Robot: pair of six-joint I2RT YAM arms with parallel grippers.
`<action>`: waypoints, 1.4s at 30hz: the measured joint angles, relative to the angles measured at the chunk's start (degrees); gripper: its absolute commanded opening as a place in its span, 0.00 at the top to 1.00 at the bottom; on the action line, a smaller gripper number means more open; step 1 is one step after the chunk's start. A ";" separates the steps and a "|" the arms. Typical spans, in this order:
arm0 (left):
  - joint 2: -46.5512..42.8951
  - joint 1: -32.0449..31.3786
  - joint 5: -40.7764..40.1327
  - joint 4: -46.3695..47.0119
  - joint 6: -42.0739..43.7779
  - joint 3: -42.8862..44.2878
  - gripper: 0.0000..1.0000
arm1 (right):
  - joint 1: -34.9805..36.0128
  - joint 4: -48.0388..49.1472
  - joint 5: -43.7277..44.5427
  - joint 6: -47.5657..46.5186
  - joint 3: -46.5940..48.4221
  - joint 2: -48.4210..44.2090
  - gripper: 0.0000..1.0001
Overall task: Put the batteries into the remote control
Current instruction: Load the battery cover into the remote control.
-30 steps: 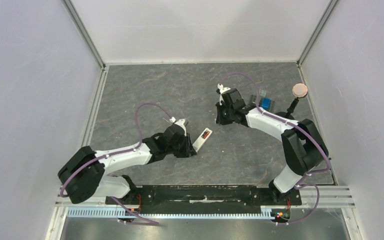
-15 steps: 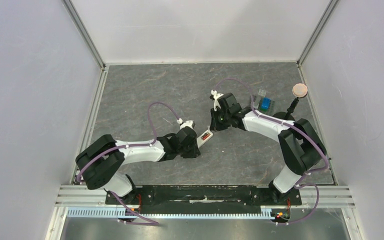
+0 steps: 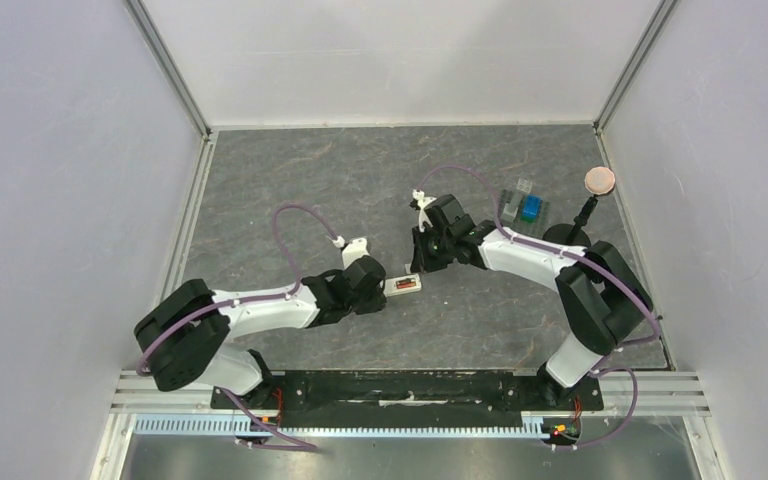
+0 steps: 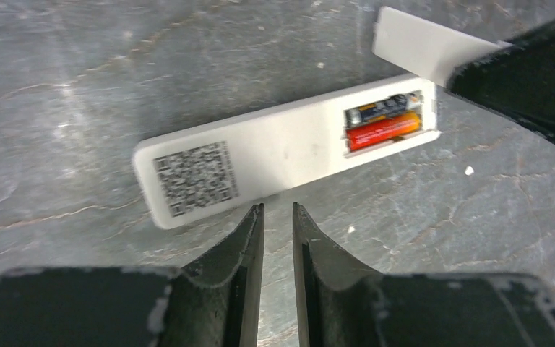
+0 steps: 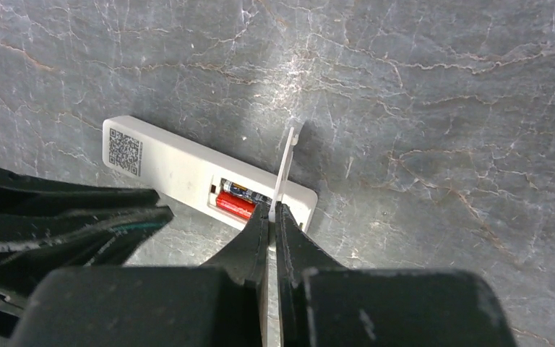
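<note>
The remote control (image 4: 260,155), swung round since a second ago, lies just ahead of the left gripper (image 4: 278,213), whose tips stand barely parted and empty, while the right wrist view, unlike the top one, shows the right gripper (image 5: 273,210) clamped on the cover (image 5: 287,163) by the seated batteries (image 5: 240,199).

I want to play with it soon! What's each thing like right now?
remote control: face down, battery bay open
batteries: both lying in the bay
battery cover: off, held on edge
right gripper: shut on the battery cover
left gripper: slightly open, empty
</note>
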 measured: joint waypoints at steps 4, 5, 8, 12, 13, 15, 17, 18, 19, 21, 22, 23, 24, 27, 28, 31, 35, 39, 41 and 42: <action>-2.21 0.00 -2.78 -2.36 -0.87 -1.11 0.74 | 0.04 -0.98 0.87 0.55 0.00 -0.79 1.00; -2.62 0.00 -3.06 -2.67 -1.01 -1.36 0.74 | -0.17 -1.22 1.05 0.66 0.00 -1.22 1.00; -3.72 0.00 -3.17 -3.15 -1.18 -2.03 0.74 | -1.03 -1.53 1.20 1.22 -0.15 -3.13 1.00; -6.58 0.00 -3.17 -3.74 -1.38 -3.06 0.69 | -2.58 -0.55 -0.92 1.77 -2.84 -8.61 1.00; -7.78 0.00 -3.23 -4.07 -1.49 -3.39 0.65 | -2.99 0.22 -2.78 1.75 -3.98 -10.05 1.00; -11.02 0.00 -4.00 -5.05 -2.08 -4.20 0.57 | -3.89 1.14 -7.13 1.53 -5.73 -11.72 1.00; -14.03 0.02 -5.09 -6.40 -2.97 -4.72 0.51 | -4.37 1.92 -11.91 0.92 -6.93 -11.37 1.00; -14.88 0.00 -5.62 -6.95 -3.28 -4.76 0.48 | -4.42 2.16 -13.68 0.57 -7.32 -10.84 1.00; -15.69 0.00 -6.08 -7.76 -3.65 -4.76 0.43 | -4.48 2.34 -15.93 0.26 -7.65 -9.94 1.00; -16.46 0.00 -7.02 -8.94 -4.55 -4.76 0.38 | -4.66 2.51 -20.20 -0.39 -7.89 -7.43 1.00; -16.52 0.02 -7.43 -9.42 -4.96 -4.79 0.37 | -4.72 2.60 -21.70 -0.55 -7.93 -6.40 1.00; -16.50 0.04 -7.63 -9.86 -5.27 -4.79 0.35 | -4.90 2.73 -23.15 -0.66 -8.00 -5.46 1.00; -16.50 0.04 -7.72 -10.43 -5.60 -4.83 0.35 | -5.20 2.82 -24.55 -0.74 -8.00 -4.68 1.00; -16.02 0.24 -8.02 -11.26 -6.12 -4.85 0.33 | -6.43 3.37 -27.71 -0.87 -7.93 -2.71 1.00; -15.69 0.52 -7.98 -11.43 -6.29 -4.85 0.33 | -6.82 3.52 -28.61 -0.92 -7.76 -1.84 1.00; -14.73 2.14 -6.99 -11.10 -6.62 -5.25 0.31 | -7.56 3.69 -30.73 -0.92 -7.02 0.35 1.00; -13.62 5.81 -3.96 -9.25 -6.75 -6.75 0.29 | -8.15 3.85 -32.87 -0.90 -6.34 1.18 1.00; -12.61 8.28 -1.14 -7.32 -6.91 -7.56 0.30 | -8.81 4.13 -34.36 -0.87 -5.86 1.18 1.00; -11.98 8.90 -0.07 -6.47 -6.88 -7.56 0.30 | -9.51 4.22 -34.97 -0.72 -5.81 1.18 1.00; -11.50 9.25 0.37 -5.84 -6.88 -7.56 0.31 | -9.92 4.37 -35.28 -0.52 -5.81 1.18 1.00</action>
